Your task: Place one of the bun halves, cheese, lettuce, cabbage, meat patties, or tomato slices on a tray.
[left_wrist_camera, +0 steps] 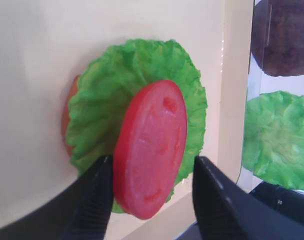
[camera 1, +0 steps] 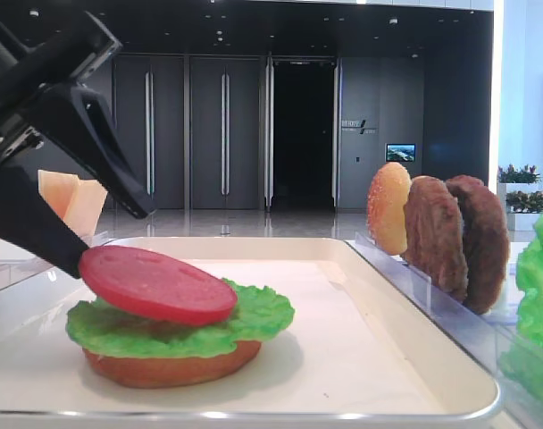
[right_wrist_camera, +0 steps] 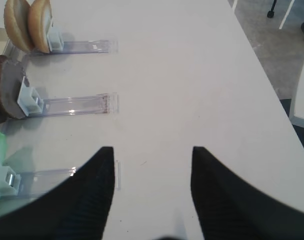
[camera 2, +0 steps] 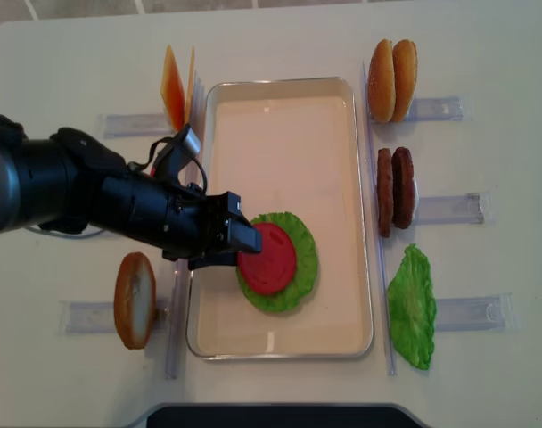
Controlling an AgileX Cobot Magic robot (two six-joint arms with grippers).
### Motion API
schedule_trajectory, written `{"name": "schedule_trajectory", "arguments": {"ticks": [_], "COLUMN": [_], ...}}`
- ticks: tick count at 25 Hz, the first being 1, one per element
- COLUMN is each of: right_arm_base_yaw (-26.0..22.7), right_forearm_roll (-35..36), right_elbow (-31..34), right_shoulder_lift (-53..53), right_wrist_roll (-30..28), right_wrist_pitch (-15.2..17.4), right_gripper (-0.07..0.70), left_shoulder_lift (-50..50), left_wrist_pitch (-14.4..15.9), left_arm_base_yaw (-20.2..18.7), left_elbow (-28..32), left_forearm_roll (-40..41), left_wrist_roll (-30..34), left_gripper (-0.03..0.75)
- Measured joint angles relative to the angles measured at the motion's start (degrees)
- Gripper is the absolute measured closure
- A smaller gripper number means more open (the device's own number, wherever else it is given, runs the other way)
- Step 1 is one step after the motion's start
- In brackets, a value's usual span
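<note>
On the white tray [camera 2: 280, 134] lies a flat bun half [camera 1: 164, 368] with a ruffled green lettuce leaf [camera 1: 263, 313] on top. A red tomato slice [camera 1: 155, 284] rests tilted on the lettuce, its raised edge against one finger of my left gripper [camera 1: 111, 239]. In the left wrist view the tomato slice [left_wrist_camera: 151, 147] touches the left finger while the right finger [left_wrist_camera: 212, 185] stands apart from it, so the gripper is open. My right gripper [right_wrist_camera: 153, 152] hangs open over bare table, holding nothing.
Clear racks right of the tray hold two bun halves [camera 2: 392, 80], two meat patties [camera 2: 393, 192] and a second lettuce leaf [camera 2: 412, 308]. Cheese slices [camera 2: 177, 89] stand at the tray's far left corner. Another bun half [camera 2: 135, 299] stands on the left rack.
</note>
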Motion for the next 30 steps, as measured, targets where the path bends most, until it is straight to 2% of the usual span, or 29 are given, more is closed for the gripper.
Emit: {"name": "schedule_trajectory", "arguments": {"ticks": [3,10,17,21,25,27,30], "right_arm_base_yaw": [0.0,0.0,0.0,0.0,0.0,0.0,0.0], "right_forearm_roll": [0.0,0.0,0.0,0.0,0.0,0.0,0.0], "right_elbow": [0.0,0.0,0.0,0.0,0.0,0.0,0.0], "right_shoulder_lift": [0.0,0.0,0.0,0.0,0.0,0.0,0.0], "right_wrist_roll": [0.0,0.0,0.0,0.0,0.0,0.0,0.0], "right_wrist_pitch": [0.0,0.0,0.0,0.0,0.0,0.0,0.0], "right_gripper": [0.266,0.266,0.266,0.266,0.266,0.267,0.267], "left_shoulder_lift": [0.0,0.0,-0.2,-2.3,-4.3,-4.4,-4.4], "left_wrist_pitch": [0.5,4.2,9.1,14.7,22.9,27.3,30.9], "left_arm_base_yaw": [0.0,0.0,0.0,0.0,0.0,0.8,2.9], "left_elbow": [-1.1,-6.0,-14.6,-24.4,-34.3,-38.0,-41.4], "left_forearm_roll": [2.0,11.3,26.9,44.0,60.6,64.9,66.6], "left_wrist_roll": [-1.6,-9.3,-20.6,-31.0,-38.9,-40.5,-40.9], "left_gripper": [0.329,0.347,0.349,0.349,0.349,0.349,0.349]}}
